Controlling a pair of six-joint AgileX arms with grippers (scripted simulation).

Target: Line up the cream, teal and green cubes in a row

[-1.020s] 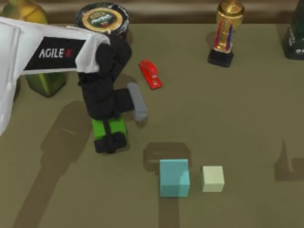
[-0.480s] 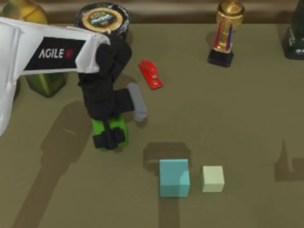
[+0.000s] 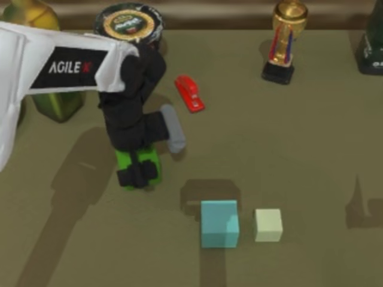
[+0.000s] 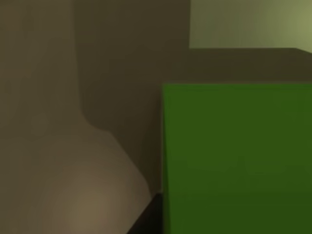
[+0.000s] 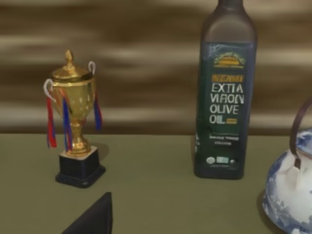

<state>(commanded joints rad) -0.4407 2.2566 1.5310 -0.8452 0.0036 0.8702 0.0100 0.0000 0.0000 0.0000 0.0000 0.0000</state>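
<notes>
the green cube (image 3: 139, 162) is clamped in the closed left gripper (image 3: 137, 173), left of the teal cube (image 3: 219, 223) and farther from the table's near edge.

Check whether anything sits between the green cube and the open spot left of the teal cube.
Nothing visible blocks it. The left gripper is over the bright green matte cube; the table between it and the light teal matte cube is bare. The small red stapler-like toy lies well behind.

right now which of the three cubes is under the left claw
The green cube, the largest. It sits beneath the left claw, apart from the teal cube and the cream cube, which stand side by side further right.
</notes>
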